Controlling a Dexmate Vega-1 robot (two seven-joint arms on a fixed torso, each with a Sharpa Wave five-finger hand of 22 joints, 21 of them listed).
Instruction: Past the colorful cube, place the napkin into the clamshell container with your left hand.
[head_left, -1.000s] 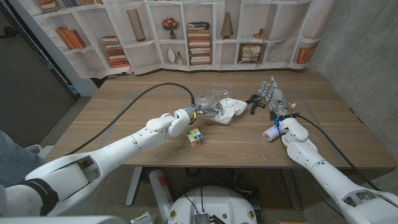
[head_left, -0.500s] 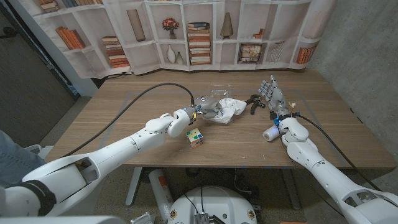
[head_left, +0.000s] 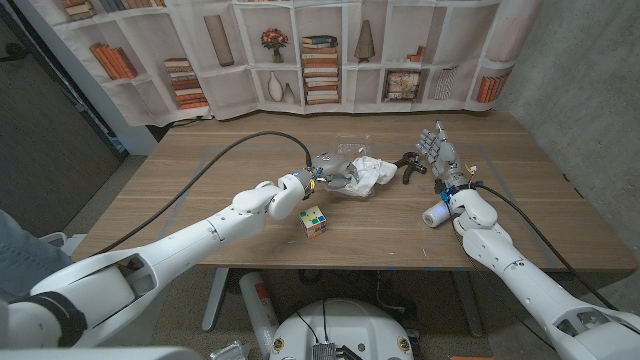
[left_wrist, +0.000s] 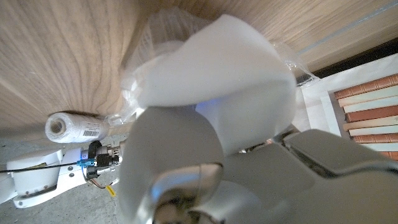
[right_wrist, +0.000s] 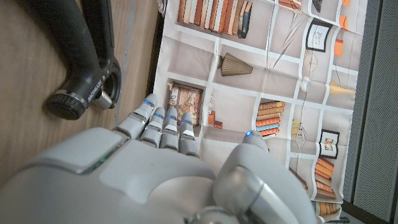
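White napkin (head_left: 372, 173), multicolour cube (head_left: 314, 221), clear container (head_left: 352, 152), black tool (head_left: 407, 163).

The left arm is reaching from the near left corner across the table, and the left hand (head_left: 325, 175) is holding a crumpled white paper napkin (head_left: 372, 173) in its fingers. The right hand (head_left: 440, 157) is held level with fingers spread apart, holding nothing.

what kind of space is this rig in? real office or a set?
Likely a lab or test set, not a lived-in room. The bookshelf backdrop is a printed sheet with wrinkles, hung before a bare concrete wall. The wooden table holds only props, like a colorful cube.
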